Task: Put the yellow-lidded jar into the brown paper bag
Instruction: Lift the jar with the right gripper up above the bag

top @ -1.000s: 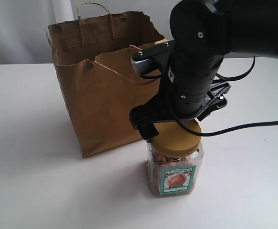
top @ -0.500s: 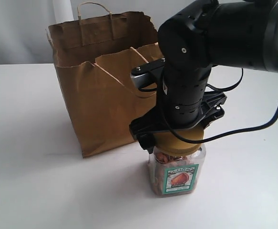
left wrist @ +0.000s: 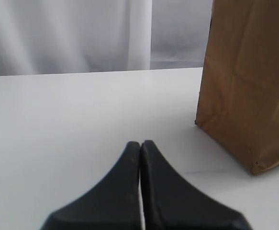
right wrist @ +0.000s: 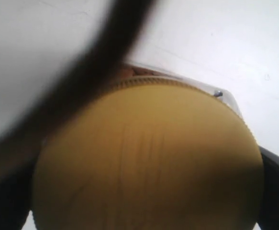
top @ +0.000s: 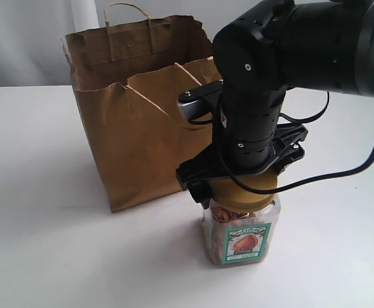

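The yellow-lidded jar [top: 241, 239] stands on the white table just in front of the brown paper bag [top: 135, 147], near the bag's right corner. My right gripper [top: 241, 185] is down over its mustard lid [top: 246, 194], with a black finger [top: 198, 187] beside the lid's left edge. In the right wrist view the lid [right wrist: 149, 163] fills the frame, and dark open fingers [right wrist: 277, 187] flank it on both sides. My left gripper [left wrist: 140, 144] hovers low over bare table with its jaws together and holds nothing. The bag [left wrist: 249, 86] stands beside it.
The bag's ragged top is open, with cord handles [top: 130, 25] standing up at the back and a second loop [top: 183, 96] hanging in front. The right arm's black cable [top: 340, 170] loops out to the right. White table [top: 39, 212] stretches left and front.
The right gripper has come down from above the lid onto it, its fingers now level with the rim. The jar has slid slightly right and forward with the gripper.
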Motion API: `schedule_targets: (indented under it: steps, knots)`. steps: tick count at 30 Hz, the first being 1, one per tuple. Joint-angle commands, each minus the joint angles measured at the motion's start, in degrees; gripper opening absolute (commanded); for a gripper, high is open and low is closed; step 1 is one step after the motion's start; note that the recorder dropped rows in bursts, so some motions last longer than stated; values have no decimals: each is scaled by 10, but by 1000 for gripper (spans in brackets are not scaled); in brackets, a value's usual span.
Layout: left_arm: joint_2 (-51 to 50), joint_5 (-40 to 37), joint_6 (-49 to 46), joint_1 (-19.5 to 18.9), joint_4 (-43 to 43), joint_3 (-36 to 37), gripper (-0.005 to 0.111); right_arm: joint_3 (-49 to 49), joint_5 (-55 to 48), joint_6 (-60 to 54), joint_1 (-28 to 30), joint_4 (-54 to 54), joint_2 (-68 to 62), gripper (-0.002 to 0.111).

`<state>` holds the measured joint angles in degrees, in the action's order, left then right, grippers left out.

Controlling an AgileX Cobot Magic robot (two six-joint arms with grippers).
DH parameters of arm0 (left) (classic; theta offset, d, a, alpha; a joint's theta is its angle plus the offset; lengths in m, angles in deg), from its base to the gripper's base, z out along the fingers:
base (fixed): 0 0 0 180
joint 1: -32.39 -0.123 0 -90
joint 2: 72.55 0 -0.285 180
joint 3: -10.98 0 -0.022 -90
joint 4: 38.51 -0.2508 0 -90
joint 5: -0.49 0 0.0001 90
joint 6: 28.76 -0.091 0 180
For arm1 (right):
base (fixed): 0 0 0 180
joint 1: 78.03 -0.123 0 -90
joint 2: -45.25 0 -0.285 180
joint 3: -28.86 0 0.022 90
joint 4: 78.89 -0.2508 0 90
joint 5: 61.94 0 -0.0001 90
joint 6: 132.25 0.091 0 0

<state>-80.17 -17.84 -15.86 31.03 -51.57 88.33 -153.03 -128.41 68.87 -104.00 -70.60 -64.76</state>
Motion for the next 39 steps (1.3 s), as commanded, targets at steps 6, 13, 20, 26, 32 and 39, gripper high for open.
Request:
schedule_targets:
  steps: [6, 13, 20, 26, 32, 39]
  knots:
    - [-2, 6, 2, 2, 2, -1, 1, -3, -20, -15, 1, 4, 91, 0]
    - [-2, 6, 2, 2, 2, -1, 1, -3, -35, -21, -2, 6, 165, 0]
    - [-2, 6, 2, 2, 2, -1, 1, -3, -35, -29, -2, 12, 241, 0]
    - [-2, 6, 2, 2, 2, -1, 1, -3, -35, -29, -2, 8, 291, 0]
    - [-2, 6, 2, 2, 2, -1, 1, -3, -35, -33, -2, 1, 340, 0]
    - [-2, 6, 2, 2, 2, -1, 1, -15, -35, -33, -2, -6, 373, 0]
